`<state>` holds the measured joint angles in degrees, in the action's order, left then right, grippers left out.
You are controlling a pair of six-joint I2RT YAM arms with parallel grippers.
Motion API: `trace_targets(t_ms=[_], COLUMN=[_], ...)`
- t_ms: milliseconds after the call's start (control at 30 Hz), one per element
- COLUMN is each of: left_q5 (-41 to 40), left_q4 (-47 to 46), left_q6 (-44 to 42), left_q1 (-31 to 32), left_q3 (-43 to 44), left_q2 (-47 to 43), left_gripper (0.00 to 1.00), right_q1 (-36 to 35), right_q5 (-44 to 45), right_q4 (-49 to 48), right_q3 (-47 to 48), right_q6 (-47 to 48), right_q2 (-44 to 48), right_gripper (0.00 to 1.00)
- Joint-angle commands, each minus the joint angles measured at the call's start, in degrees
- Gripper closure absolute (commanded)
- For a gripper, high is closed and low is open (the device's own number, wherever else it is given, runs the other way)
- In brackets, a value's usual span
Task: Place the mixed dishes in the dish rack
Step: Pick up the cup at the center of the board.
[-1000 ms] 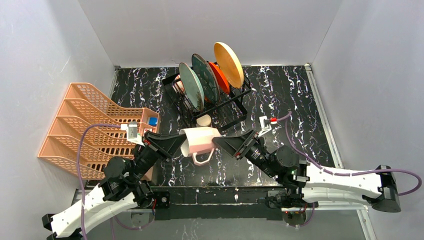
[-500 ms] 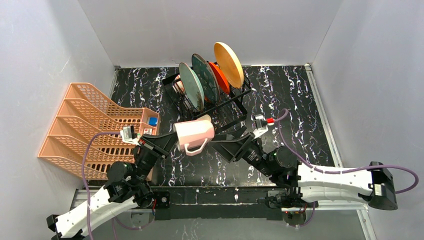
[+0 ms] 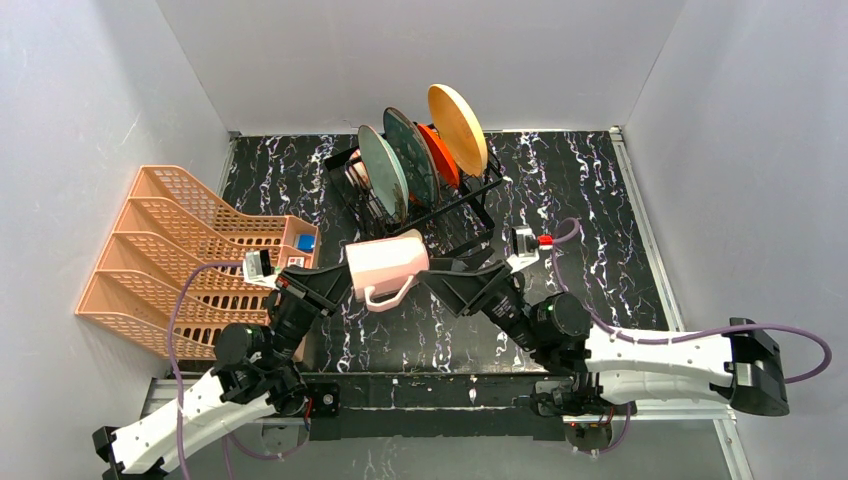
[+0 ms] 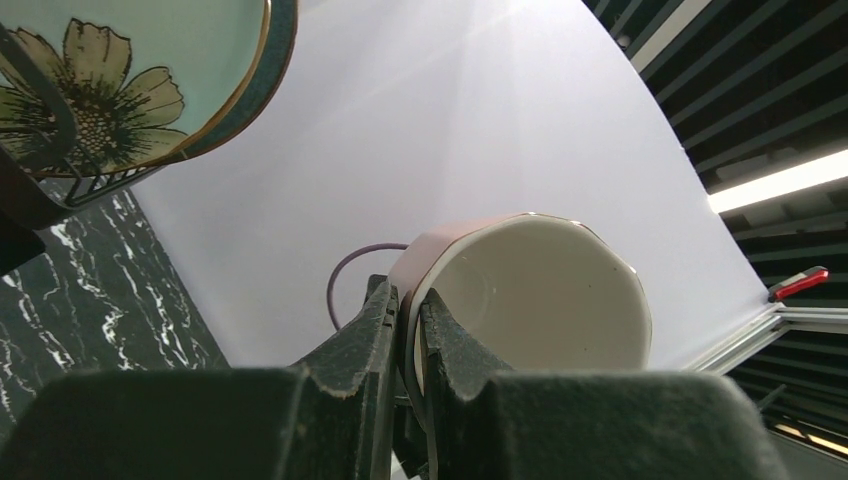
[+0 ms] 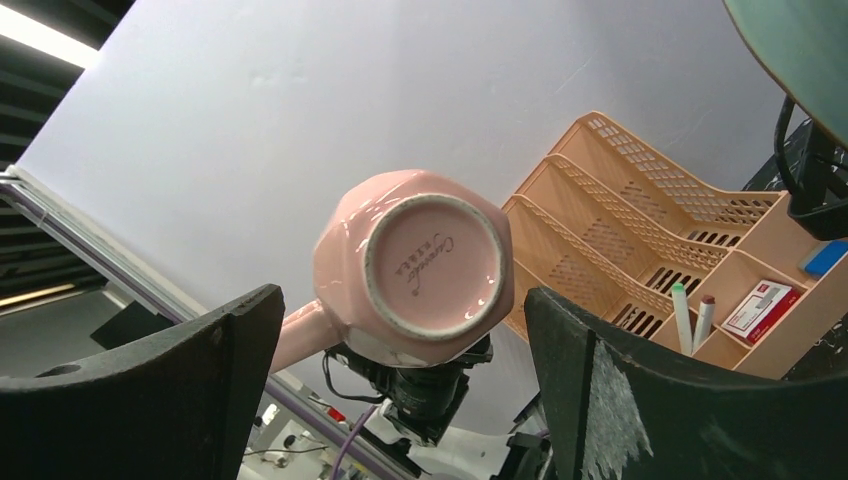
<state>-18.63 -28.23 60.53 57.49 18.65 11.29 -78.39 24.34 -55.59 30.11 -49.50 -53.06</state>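
Plates (image 3: 383, 172), four, stand in one dish rack (image 3: 470, 205); left pincer (image 3: 341, 281) clamps one pink mug (image 3: 390, 262), right pincer (image 3: 447, 280) gapes.

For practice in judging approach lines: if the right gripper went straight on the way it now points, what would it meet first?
The pink mug: its base sits centred between the fingers of the open right gripper, while the left gripper grips its rim. The gap looks short, though depth is unclear.

Two white-shelled arms (image 3: 655, 355) with black motor joints (image 3: 560, 320) — purple cables (image 3: 170, 335) alongside.
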Motion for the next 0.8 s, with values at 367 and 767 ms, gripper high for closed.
trace_targets(t_ms=[367, 767], left_q5=[4.33, 6.56], left_q4=[-15.07, -17.62], left_q6=[4.86, 5.23], left_q1=[-0.10, -0.10], left_q3=[-0.37, -0.12], left_q2=[3.15, 6.03], left_gripper=[1.00, 1.00], right_q1=[0.59, 0.86], right_q5=[-5.04, -6.92], right_q4=[-11.96, -12.20], right_q3=[6.85, 8.25], right_q6=[5.55, 6.83], right_q2=[-6.74, -8.37], right_gripper=[0.01, 0.37])
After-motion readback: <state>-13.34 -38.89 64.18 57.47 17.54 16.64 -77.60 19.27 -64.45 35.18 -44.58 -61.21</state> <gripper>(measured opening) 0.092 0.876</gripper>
